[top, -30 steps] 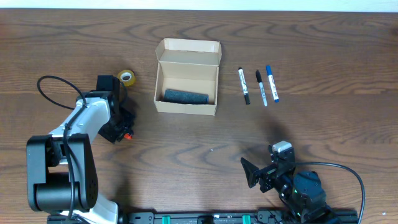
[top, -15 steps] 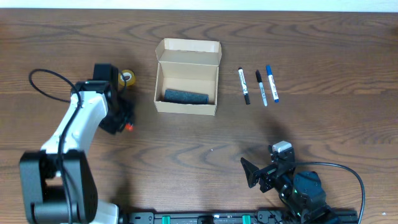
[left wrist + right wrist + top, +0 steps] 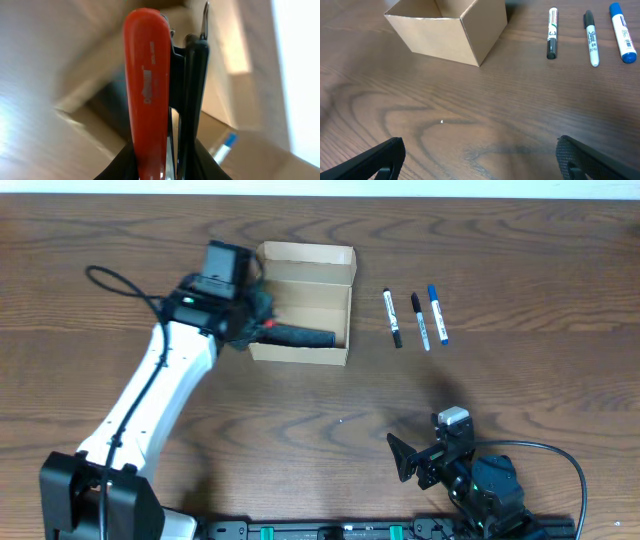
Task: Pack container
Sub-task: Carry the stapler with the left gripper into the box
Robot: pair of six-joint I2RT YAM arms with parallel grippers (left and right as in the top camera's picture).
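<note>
The container (image 3: pixel 300 270), an open tan cardboard box with its flap lid standing at the back, sits at the table's far middle. A dark grey oblong object (image 3: pixel 310 337) lies inside along its front wall. My left gripper (image 3: pixel 260 322) hangs over the box's left edge, shut on a red and black stapler (image 3: pixel 147 90). In the left wrist view the box (image 3: pixel 222 47) is blurred behind the stapler, which fills that view. My right gripper (image 3: pixel 428 460) rests open near the front edge, empty, and looks at the box (image 3: pixel 445 30) from afar.
Three marker pens lie in a row right of the box: a black-capped one (image 3: pixel 393 317), a second black-capped one (image 3: pixel 420 320) and a blue one (image 3: pixel 438 313). The left arm (image 3: pixel 160 390) stretches diagonally across the left half of the table.
My left arm has swung from the table's left side up and right to the box's left edge, carrying the stapler. It now covers the yellow tape roll. The right arm has not moved.
</note>
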